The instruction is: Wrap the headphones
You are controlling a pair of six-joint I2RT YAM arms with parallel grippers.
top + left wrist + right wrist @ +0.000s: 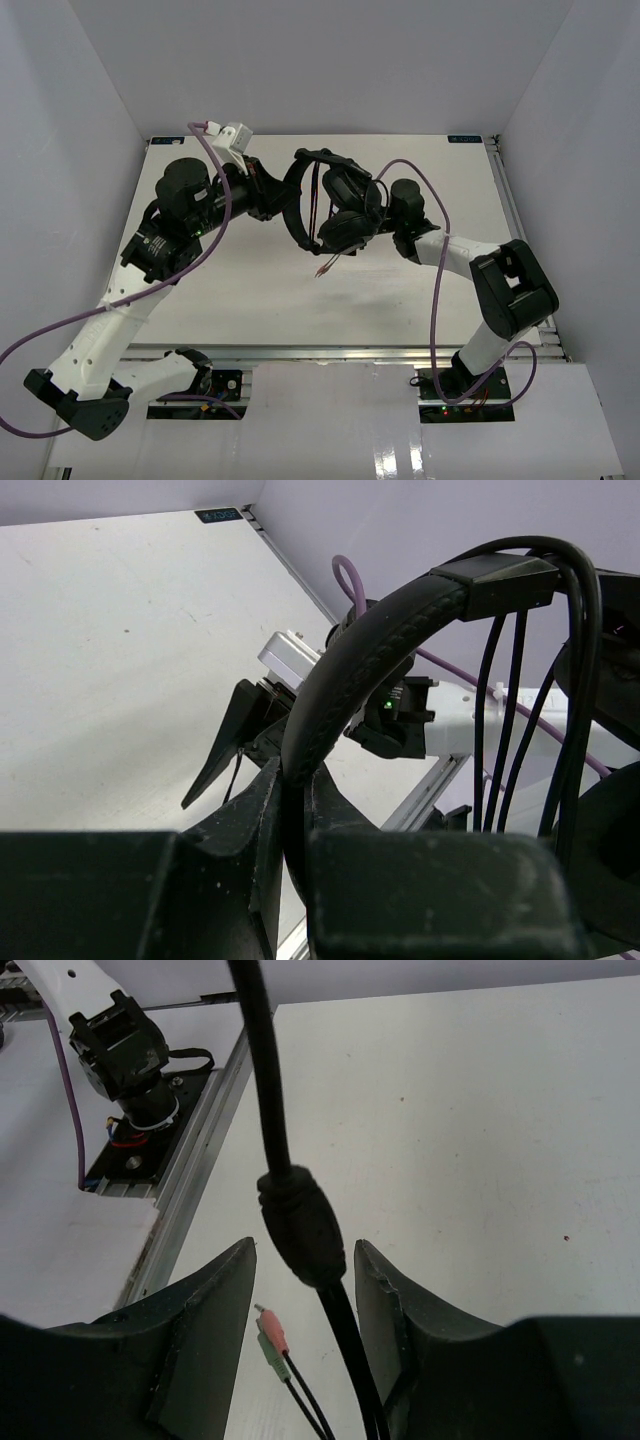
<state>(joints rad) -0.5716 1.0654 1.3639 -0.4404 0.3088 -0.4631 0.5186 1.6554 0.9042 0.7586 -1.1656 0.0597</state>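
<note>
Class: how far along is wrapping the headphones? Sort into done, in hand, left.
Done: several strands of thin black cord cross the padded headband of the black over-ear headphones. In hand: left gripper clamps the headband; cord's lump lies between the fingers of the right gripper. Left: pink and green plugs dangle loose.

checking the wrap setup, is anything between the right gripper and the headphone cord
Nothing visible. The cord of the headphones hangs between the right gripper fingers; the left gripper clamps the headband.

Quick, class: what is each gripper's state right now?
Left gripper: shut on the headphones, at the headband.
Right gripper: open, the cord running between its fingers with gaps on both sides.
</note>
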